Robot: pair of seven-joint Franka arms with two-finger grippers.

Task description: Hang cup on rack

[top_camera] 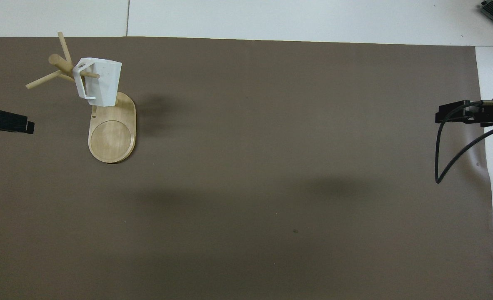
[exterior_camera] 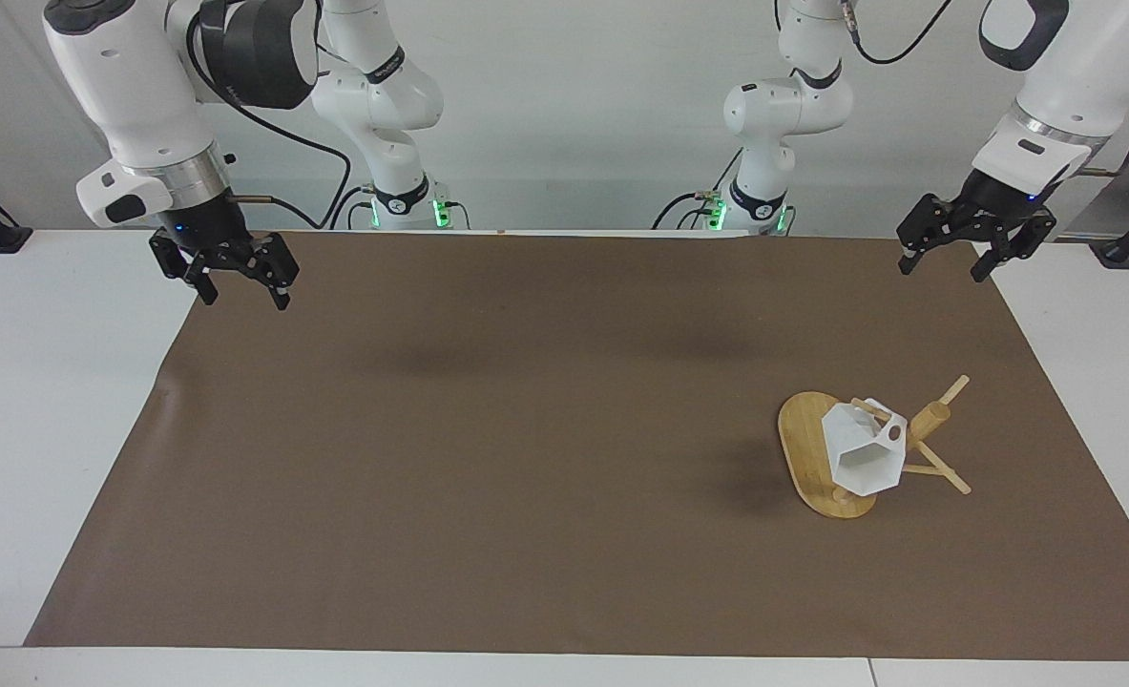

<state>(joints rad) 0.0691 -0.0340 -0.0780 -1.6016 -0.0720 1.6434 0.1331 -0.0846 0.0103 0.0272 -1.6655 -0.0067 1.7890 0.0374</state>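
The white faceted cup [exterior_camera: 865, 450] hangs by its handle on a slanted peg of the bamboo rack [exterior_camera: 934, 420], above the rack's oval base [exterior_camera: 805, 442]. It shows in the overhead view too, the cup [top_camera: 100, 81] on the rack [top_camera: 57, 60], toward the left arm's end of the table. My left gripper [exterior_camera: 942, 256] is open and empty, raised over the brown mat's edge near the robots; only its tip [top_camera: 8, 123] shows in the overhead view. My right gripper [exterior_camera: 240, 286] is open and empty, raised over the mat's corner at the right arm's end, and waits.
A brown mat [exterior_camera: 526, 429] covers most of the white table [exterior_camera: 39, 401]. A black cable [top_camera: 450, 154] loops down from the right arm's hand over the mat's edge.
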